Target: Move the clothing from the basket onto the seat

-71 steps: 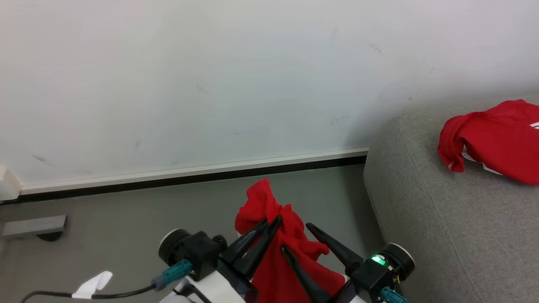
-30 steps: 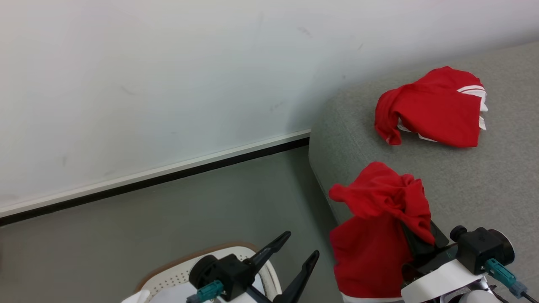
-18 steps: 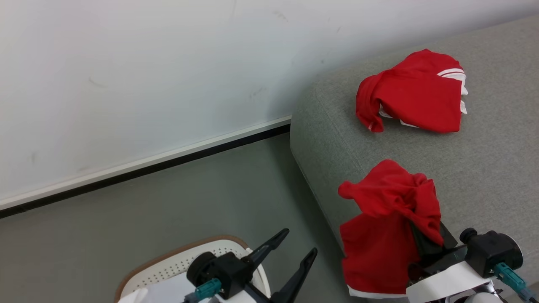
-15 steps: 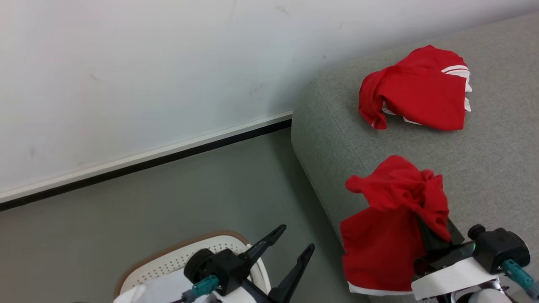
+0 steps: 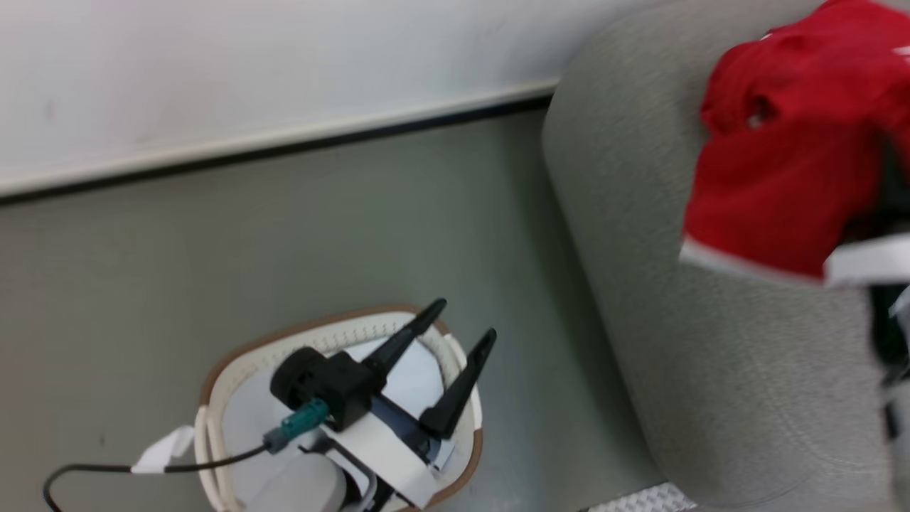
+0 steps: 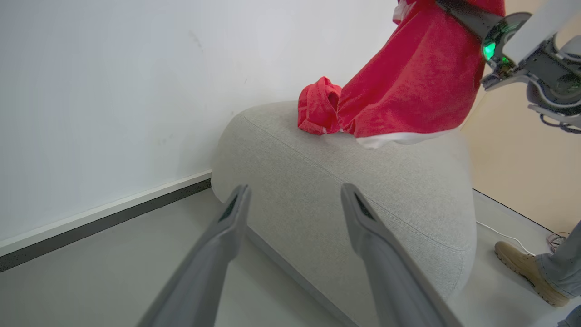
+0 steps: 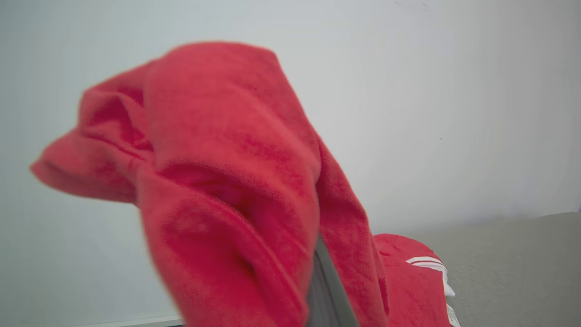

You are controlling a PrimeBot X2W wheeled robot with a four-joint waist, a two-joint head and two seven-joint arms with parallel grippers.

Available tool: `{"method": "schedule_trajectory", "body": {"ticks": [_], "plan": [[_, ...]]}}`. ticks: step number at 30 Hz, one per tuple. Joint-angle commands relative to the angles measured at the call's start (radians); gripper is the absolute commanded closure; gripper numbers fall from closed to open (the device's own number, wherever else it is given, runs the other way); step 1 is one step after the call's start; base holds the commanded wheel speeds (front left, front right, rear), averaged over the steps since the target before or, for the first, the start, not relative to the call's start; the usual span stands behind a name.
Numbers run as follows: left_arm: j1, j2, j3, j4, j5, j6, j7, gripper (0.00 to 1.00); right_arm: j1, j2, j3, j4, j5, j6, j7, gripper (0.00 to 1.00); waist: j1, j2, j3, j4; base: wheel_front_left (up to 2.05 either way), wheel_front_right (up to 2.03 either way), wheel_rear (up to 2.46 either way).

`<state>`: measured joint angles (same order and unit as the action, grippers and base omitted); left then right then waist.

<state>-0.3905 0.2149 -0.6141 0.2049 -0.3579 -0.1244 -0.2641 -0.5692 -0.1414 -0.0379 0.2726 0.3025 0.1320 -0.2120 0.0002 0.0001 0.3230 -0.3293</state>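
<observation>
The right gripper (image 6: 472,20) is seen clamped on a red garment (image 6: 408,91). Its fingers are buried in the soft, fleecy folds, and in the right wrist view one smooth grey finger (image 7: 327,290) is glimpsed between bunched layers. The garment is held aloft in a loose cone, with its white-trimmed hem hanging over the seat (image 6: 363,195). Whether the hem touches the upholstery cannot be told. A green light (image 6: 490,45) is lit on the wrist housing.

A second red garment (image 6: 317,106), crumpled and marked with thin white stripes, is found lying on the seat top. In the left wrist view it is at 9 o'clock of the held one.

The left gripper (image 5: 463,321) is held spread wide, with nothing between its long, tapered dark fingers, which are pointed toward 1 o'clock in the head view. It is poised above the basket (image 5: 242,355), an oval of cream perforated plastic edged with a brown rope-like rim and set on the smooth grey floor (image 5: 284,235). A flat white sheet (image 5: 419,370) is seen inside the basket.

The seat is rounded, light grey and coarsely woven, with a stitched seam. It is placed at 3 o'clock of the basket, with a strip of floor between them. A black cable (image 5: 213,462) with a white tag is trailed from the left wrist toward 8 o'clock. At 4 o'clock in the left wrist view, a person's tan shoe (image 6: 522,268) is noted on the floor beside the seat.
</observation>
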Motion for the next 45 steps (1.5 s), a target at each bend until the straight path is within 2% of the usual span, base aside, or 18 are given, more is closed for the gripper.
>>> {"method": "schedule_trajectory", "body": {"ticks": [1, 9, 16, 20, 25, 27, 29, 30, 31, 32, 37, 41, 45], "plan": [[-0.025, 0.013, 0.015, -0.002, 0.015, -0.005, 0.0, 0.0, -0.096, -0.023, -0.055, 0.026, 0.031, -0.003, 0.017, 1.0, -0.0002, -0.0001, 0.107, 0.072, 0.0, 0.0, 0.0], [-0.075, 0.011, 0.09, -0.01, 0.022, -0.001, 0.0, 0.0, -0.459, -0.194, -0.299, 0.18, -0.033, -0.003, 0.128, 1.0, -0.0002, -0.0001, 0.235, 0.166, 0.0, 0.0, 0.0], [-0.055, 0.001, 0.107, -0.017, 0.04, -0.003, 0.0, 0.0, -0.629, -0.325, -0.513, 0.342, -0.2, -0.003, 0.187, 1.0, -0.0002, -0.0001, 0.304, 0.238, 0.0, 0.0, 0.0], [-0.028, 0.007, 0.128, -0.026, 0.047, 0.007, 0.0, 0.0, -0.649, -0.345, -0.625, 0.437, -0.305, -0.003, 0.186, 1.0, -0.0002, -0.0001, 0.34, 0.258, 0.0, 0.0, 0.0], [0.012, 0.013, 0.146, -0.043, 0.05, 0.021, -0.001, 0.0, -0.633, -0.288, -0.798, 0.545, -0.433, -0.003, 0.14, 1.0, -0.0002, -0.0001, 0.382, 0.269, 0.0, 0.0, 0.0], [0.021, 0.015, 0.148, -0.046, 0.048, 0.025, 0.0, 0.0, -0.631, -0.271, -0.828, 0.563, -0.453, -0.003, 0.128, 1.0, -0.0002, -0.0001, 0.388, 0.269, 0.0, 0.0, 0.0], [0.033, 0.016, 0.157, -0.052, 0.047, 0.032, 0.0, 0.0, -0.63, -0.246, -0.877, 0.595, -0.501, -0.003, 0.106, 0.57, -0.0002, -0.0001, 0.399, 0.264, 0.0, 0.0, 0.0], [0.038, 0.016, 0.161, -0.057, 0.045, 0.035, -0.001, 0.0, -0.632, -0.235, -0.897, 0.608, -0.522, -0.003, 0.092, 0.25, -0.0002, -0.0001, 0.401, 0.261, 0.0, 0.0, 0.0], [0.042, 0.017, 0.165, -0.061, 0.044, 0.038, -0.001, 0.0, -0.638, -0.223, -0.916, 0.619, -0.545, -0.003, 0.078, 0.25, -0.0002, -0.0001, 0.401, 0.256, 0.0, 0.0, 0.0], [0.046, 0.017, 0.168, -0.063, 0.043, 0.04, -0.001, 0.0, -0.643, -0.217, -0.929, 0.626, -0.566, -0.003, 0.065, 0.0, -0.0002, -0.0001, 0.399, 0.251, 0.0, 0.0, 0.0], [0.059, 0.015, 0.19, -0.064, 0.031, 0.048, -0.001, 0.0, -0.65, -0.195, -0.902, 0.668, -0.651, -0.003, 0.016, 0.0, -0.0002, -0.0001, 0.369, 0.221, 0.0, 0.0, 0.0], [0.07, 0.013, 0.211, -0.051, 0.02, 0.046, 0.0, 0.0, -0.602, -0.184, -0.809, 0.723, -0.681, -0.003, -0.009, 0.0, -0.0002, -0.0001, 0.304, 0.18, 0.0, 0.0, 0.0], [0.074, -0.002, 0.214, -0.028, 0.009, 0.035, 0.0, 0.0, -0.555, -0.175, -0.718, 0.778, -0.662, -0.003, -0.021, 0.0, -0.0002, -0.0001, 0.228, 0.15, 0.0, 0.0, 0.0]]}}
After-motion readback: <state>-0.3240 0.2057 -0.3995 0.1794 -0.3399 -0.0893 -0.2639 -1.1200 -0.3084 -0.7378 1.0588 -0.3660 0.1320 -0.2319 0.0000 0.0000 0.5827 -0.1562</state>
